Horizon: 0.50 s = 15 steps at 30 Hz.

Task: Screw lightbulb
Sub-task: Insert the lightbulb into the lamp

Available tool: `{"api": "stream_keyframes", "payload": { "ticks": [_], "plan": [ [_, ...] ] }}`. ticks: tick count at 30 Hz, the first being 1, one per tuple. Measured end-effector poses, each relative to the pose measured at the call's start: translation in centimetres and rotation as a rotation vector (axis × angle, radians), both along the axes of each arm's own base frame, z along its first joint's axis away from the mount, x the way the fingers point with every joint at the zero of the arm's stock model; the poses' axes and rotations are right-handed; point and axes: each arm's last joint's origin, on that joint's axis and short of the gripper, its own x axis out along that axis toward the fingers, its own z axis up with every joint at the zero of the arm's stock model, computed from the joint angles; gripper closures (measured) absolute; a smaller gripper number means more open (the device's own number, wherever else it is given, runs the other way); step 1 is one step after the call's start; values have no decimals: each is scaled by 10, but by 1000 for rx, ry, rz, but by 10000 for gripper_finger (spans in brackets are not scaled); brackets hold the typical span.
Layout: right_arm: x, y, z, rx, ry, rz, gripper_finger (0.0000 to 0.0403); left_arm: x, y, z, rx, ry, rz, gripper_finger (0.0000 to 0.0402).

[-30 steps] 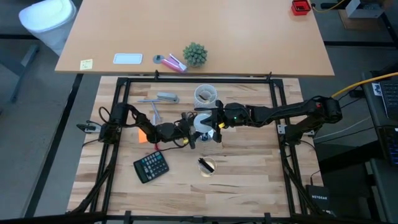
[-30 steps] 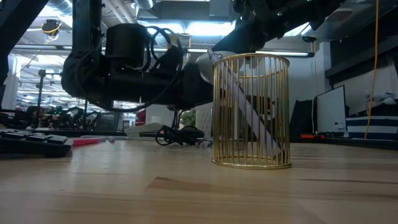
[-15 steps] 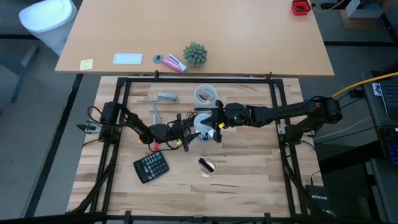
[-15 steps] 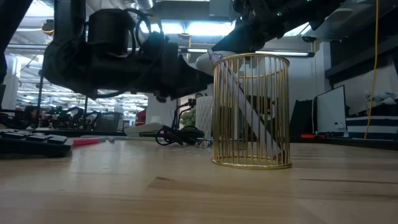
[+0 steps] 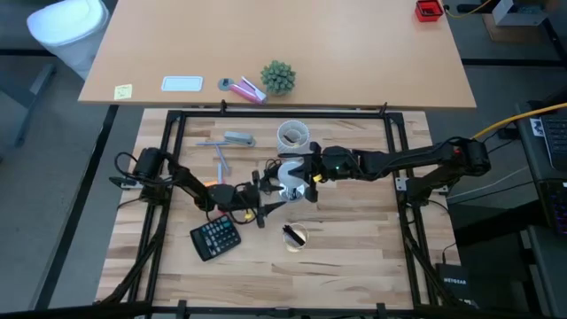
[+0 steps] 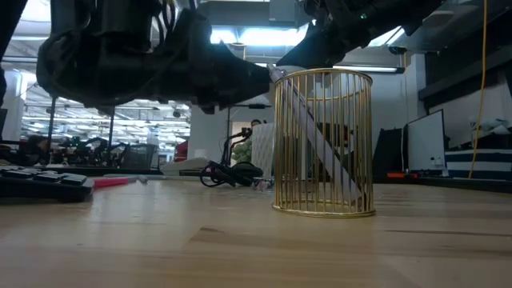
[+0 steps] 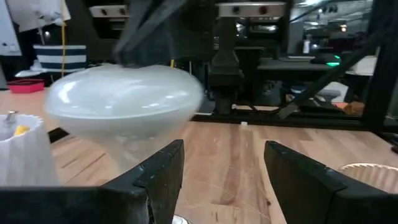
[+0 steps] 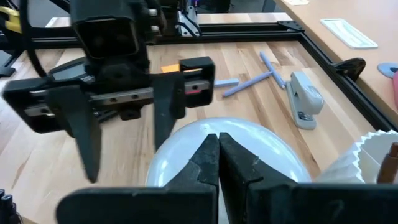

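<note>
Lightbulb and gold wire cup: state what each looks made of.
The lightbulb looks like frosted white glass or plastic: smooth, glossy dome with soft highlights; which one is unclear. The gold wire cup looks like thin metal rods with a shiny brass-coloured finish.

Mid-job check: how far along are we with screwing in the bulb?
Done: the white pear-shaped lightbulb appears raised, with the right gripper shut just above it near the table's middle. In hand: the left gripper hangs open, facing the bulb without touching it. Left: the screwing itself. No socket shows at the bulb's base in any view, so I can't confirm that any thread has engaged.
</note>
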Motion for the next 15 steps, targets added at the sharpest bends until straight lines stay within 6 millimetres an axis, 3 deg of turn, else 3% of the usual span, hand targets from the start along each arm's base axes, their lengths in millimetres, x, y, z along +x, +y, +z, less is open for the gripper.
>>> {"api": "stream_keyframes", "payload": {
  "ticks": [15],
  "plan": [
    [-1, 0, -1, 15, 15, -20, 398, 0, -3, 0, 20, 1, -6, 228]
  ]
}}
